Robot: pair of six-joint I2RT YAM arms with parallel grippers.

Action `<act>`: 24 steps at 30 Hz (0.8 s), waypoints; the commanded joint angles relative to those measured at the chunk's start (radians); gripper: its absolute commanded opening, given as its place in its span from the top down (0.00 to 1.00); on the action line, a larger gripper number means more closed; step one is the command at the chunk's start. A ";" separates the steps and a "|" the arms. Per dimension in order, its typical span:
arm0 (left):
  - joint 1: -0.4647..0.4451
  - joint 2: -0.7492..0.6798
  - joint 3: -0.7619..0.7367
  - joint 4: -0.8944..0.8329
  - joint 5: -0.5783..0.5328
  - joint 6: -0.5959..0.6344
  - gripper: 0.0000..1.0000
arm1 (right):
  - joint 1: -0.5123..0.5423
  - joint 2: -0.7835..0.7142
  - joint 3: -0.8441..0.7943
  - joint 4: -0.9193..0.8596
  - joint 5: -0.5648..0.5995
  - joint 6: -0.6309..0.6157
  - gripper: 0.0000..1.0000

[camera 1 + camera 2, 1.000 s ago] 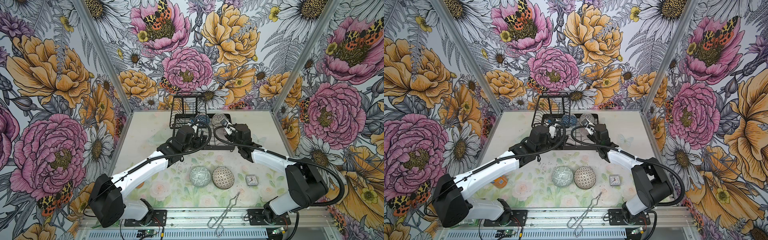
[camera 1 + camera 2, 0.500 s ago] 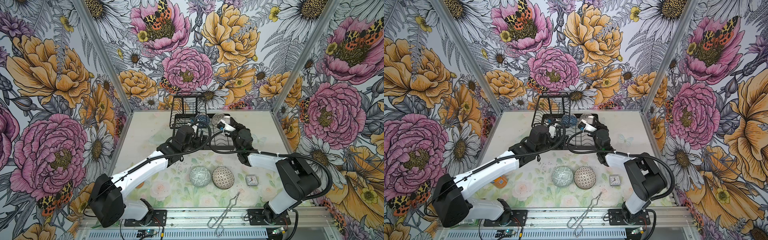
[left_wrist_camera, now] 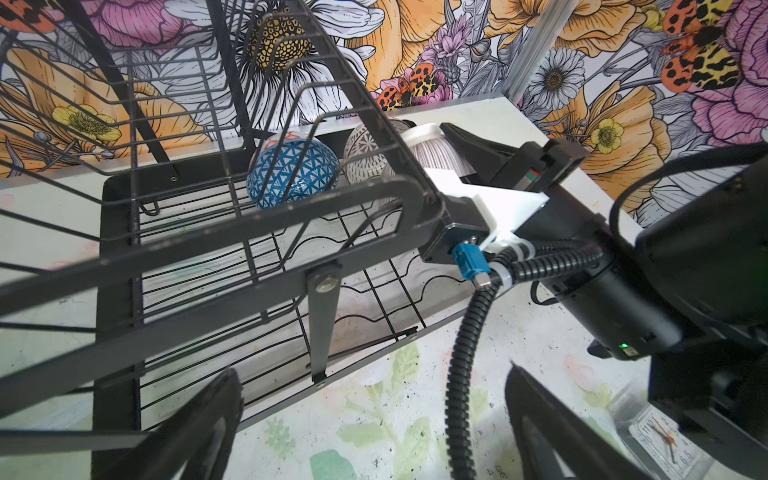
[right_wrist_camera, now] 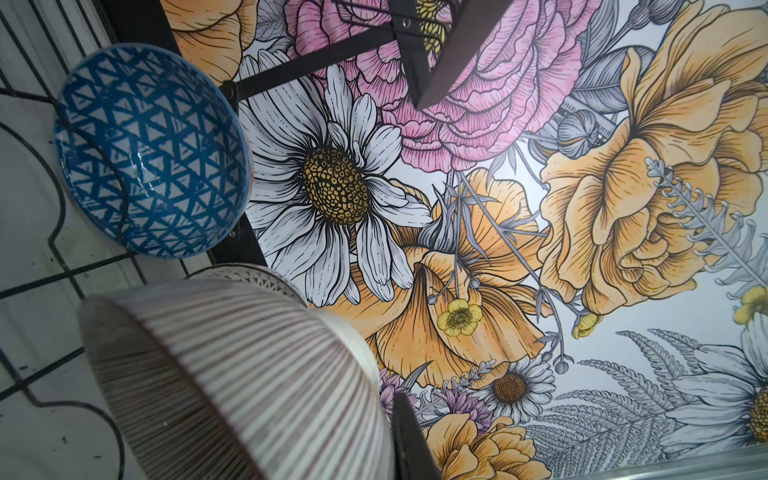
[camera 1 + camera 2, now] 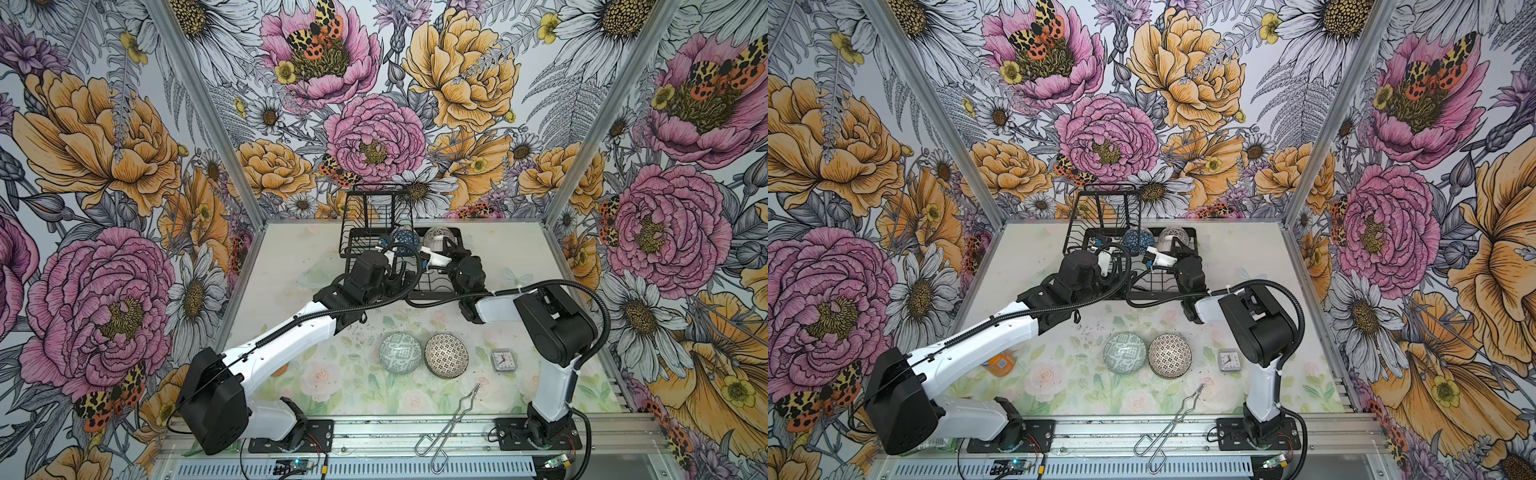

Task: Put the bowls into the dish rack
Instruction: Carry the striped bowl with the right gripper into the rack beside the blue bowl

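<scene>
Now the right gripper (image 3: 446, 166) pinches the pink-striped bowl (image 4: 232, 374) by its rim, at the dish rack's (image 3: 249, 216) far end.
Meanwhile the left gripper (image 3: 374, 424) has its fingers (image 3: 199, 428) wide and empty at the rack's front. The blue-triangle bowl (image 3: 293, 172) and mosaic bowl (image 3: 365, 158) stand on edge in the rack, just beside the striped one; the maze bowl (image 5: 400, 352) and dotted bowl (image 5: 446, 355) lie on the table (image 5: 291, 257).

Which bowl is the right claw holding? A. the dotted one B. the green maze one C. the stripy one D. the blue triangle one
C: the right claw is shut on the edge of the stripy bowl, while the blue bowl rests by itself in the rack.
</scene>
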 commanded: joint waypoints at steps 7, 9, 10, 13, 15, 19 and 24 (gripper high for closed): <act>0.004 -0.015 0.018 -0.016 0.002 -0.003 0.01 | 0.008 0.105 0.139 0.080 -0.099 -0.014 1.00; 0.003 -0.018 0.015 -0.015 0.002 -0.005 0.01 | 0.008 0.128 0.163 0.062 -0.123 0.010 1.00; 0.001 -0.018 0.016 -0.015 0.000 -0.007 0.01 | 0.008 0.138 0.174 0.057 -0.131 0.022 1.00; -0.002 -0.017 0.016 -0.014 -0.005 -0.010 0.01 | 0.008 0.167 0.204 0.036 -0.154 0.049 1.00; -0.007 -0.018 0.015 -0.014 -0.007 -0.010 0.01 | 0.008 0.183 0.223 0.028 -0.168 0.059 1.00; -0.008 -0.018 0.016 -0.011 -0.010 -0.008 0.01 | 0.011 0.206 0.256 0.002 -0.190 0.087 1.00; -0.011 -0.014 0.013 -0.002 -0.009 -0.010 0.01 | 0.022 0.245 0.297 -0.027 -0.194 0.086 1.00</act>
